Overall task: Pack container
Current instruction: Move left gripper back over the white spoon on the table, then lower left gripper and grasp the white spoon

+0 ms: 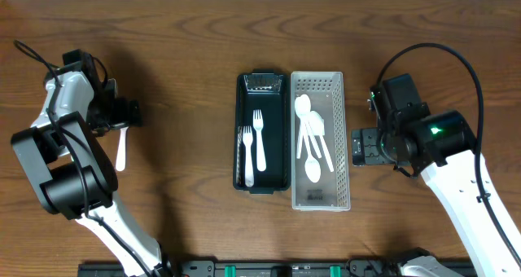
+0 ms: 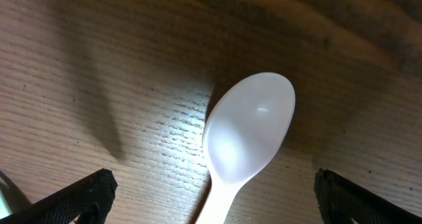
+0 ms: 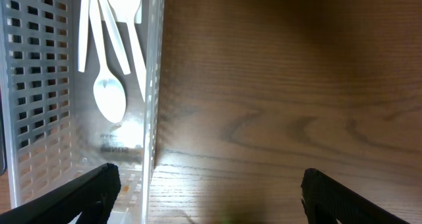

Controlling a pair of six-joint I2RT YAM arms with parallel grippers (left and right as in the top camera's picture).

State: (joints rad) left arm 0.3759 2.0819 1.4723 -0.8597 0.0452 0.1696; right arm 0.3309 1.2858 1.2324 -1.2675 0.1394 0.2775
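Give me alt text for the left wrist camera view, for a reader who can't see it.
A white plastic spoon lies on the wooden table, brightly lit, its handle running off the bottom edge. The open left gripper hovers over it, its black fingertips at the two lower corners, either side of the spoon and not touching it.

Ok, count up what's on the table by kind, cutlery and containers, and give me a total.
Forks: 2, both in the black tray.
Spoons: 5 as best I can tell, made up of 1 loose spoon on the table and about 4 overlapping basket spoons in the white basket.
Containers: 2.
Total: 9.
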